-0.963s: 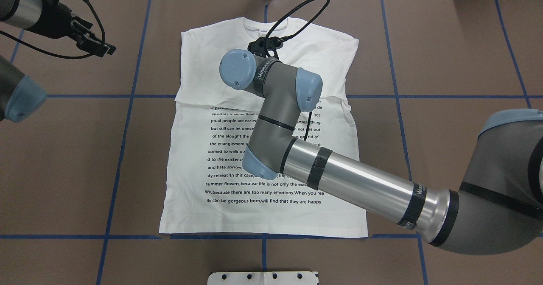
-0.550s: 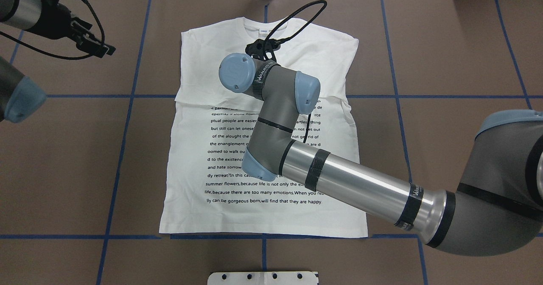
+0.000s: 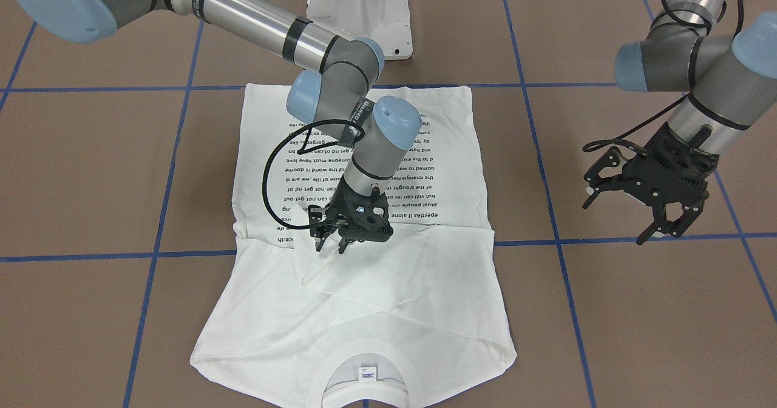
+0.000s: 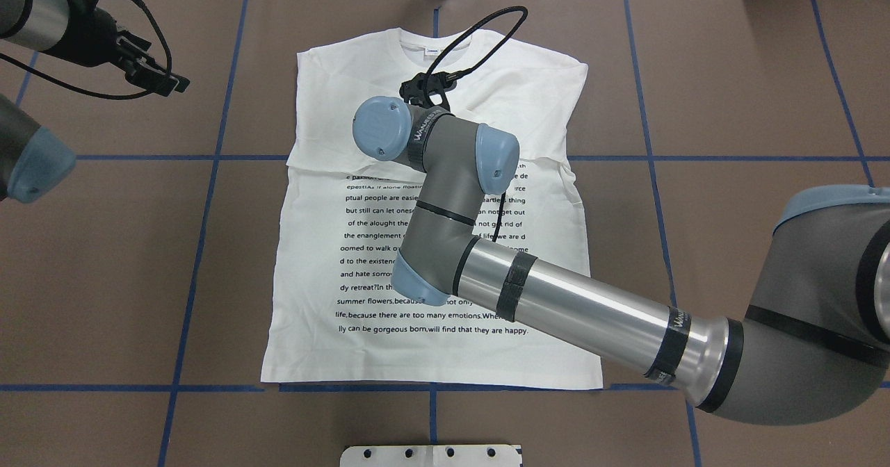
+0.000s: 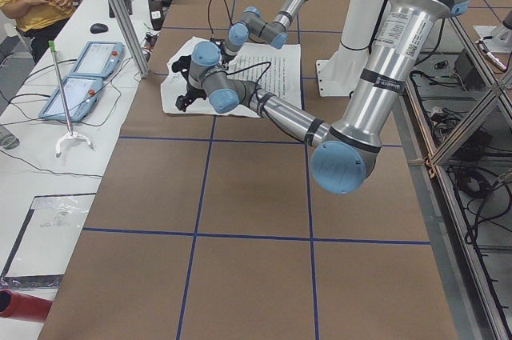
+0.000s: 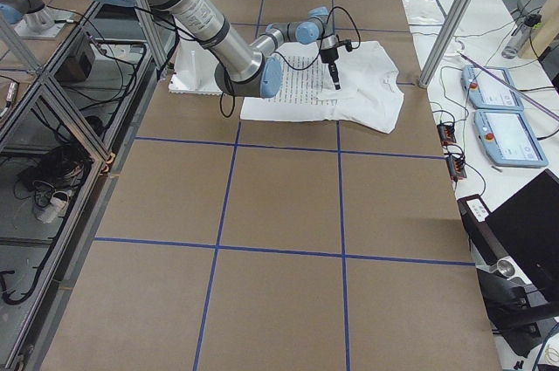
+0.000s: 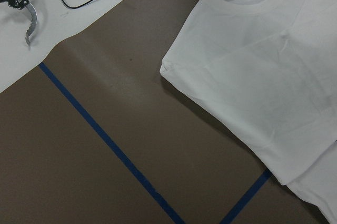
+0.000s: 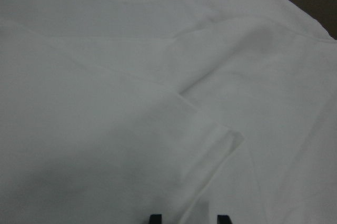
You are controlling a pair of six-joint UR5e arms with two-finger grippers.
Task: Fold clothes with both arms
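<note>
Across the T-shirt (image 4: 327, 119) runs print (image 4: 431, 330) ending "they are happy."

On the shirt (image 4: 431, 356), the nearest printed line read "lly can be gorgeous born,will find that they are happy."

right arm (image 4: 445, 196) drawn slightly back, leftward, over T-shirt (image 4: 334, 92)

A brown table (image 4: 104, 279) gridded with blue tape (image 4: 201, 244) carries the white T-shirt (image 4: 348, 92).
</note>
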